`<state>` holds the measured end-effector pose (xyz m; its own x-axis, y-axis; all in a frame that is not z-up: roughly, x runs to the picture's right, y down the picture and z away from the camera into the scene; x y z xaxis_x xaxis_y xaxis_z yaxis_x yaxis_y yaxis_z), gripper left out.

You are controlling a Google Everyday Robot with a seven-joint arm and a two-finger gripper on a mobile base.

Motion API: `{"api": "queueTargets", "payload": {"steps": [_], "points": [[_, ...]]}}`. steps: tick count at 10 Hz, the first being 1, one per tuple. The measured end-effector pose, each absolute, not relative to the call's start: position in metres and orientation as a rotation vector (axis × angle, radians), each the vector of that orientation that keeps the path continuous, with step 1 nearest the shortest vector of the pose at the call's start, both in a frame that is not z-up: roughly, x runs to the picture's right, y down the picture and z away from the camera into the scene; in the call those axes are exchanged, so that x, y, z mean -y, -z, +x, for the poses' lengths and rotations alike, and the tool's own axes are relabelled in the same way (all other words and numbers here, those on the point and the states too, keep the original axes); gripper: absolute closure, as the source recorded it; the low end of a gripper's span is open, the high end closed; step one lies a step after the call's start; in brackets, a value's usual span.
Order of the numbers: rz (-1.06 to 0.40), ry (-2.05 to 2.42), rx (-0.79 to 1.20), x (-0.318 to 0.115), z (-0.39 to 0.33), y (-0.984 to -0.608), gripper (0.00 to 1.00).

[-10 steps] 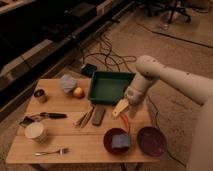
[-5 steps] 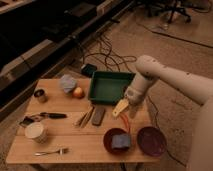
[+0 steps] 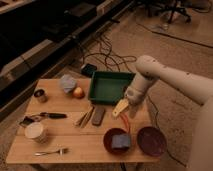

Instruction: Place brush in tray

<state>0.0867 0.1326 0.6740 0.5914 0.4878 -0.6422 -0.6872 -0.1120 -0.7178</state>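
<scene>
1. Camera view looks down on a wooden table (image 3: 75,142), with a white robot arm (image 3: 170,80) reaching in from the right.
2. The gripper (image 3: 120,108) has pale yellow fingers and hangs over the right part of the table, just in front of the tray's near right corner. Its fingers are spread apart and hold nothing.
3. The green tray (image 3: 107,88) sits at the table's far edge, right of centre.
4. The brush (image 3: 52,115) lies flat near the left edge, well apart from the tray and gripper. Its black handle points right and its paler head points left.
5. Between the brush and the gripper lie thin wooden sticks (image 3: 85,118) and a flat dark bar (image 3: 98,115).
6. Along the near edge are a white cup (image 3: 36,132), a fork (image 3: 51,151) and two dark-red bowls (image 3: 151,140). The left bowl holds a grey-blue block (image 3: 120,141).
7. At the far left stand a metal can (image 3: 40,95), a crumpled grey object (image 3: 67,82) and an orange fruit (image 3: 78,92).
</scene>
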Motion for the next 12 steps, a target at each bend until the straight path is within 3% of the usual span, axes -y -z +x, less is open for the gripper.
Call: {"api": "queueTargets", "payload": {"steps": [4, 9, 12], "points": [[-1.304, -0.973, -0.203, -0.124, 0.084, -0.673, 0.20], [-1.050, -0.725, -0.168, -0.031, 0.029, -0.661, 0.20], [-1.012, -0.673, -0.138, -0.017, 0.024, -0.653, 0.20]]}}
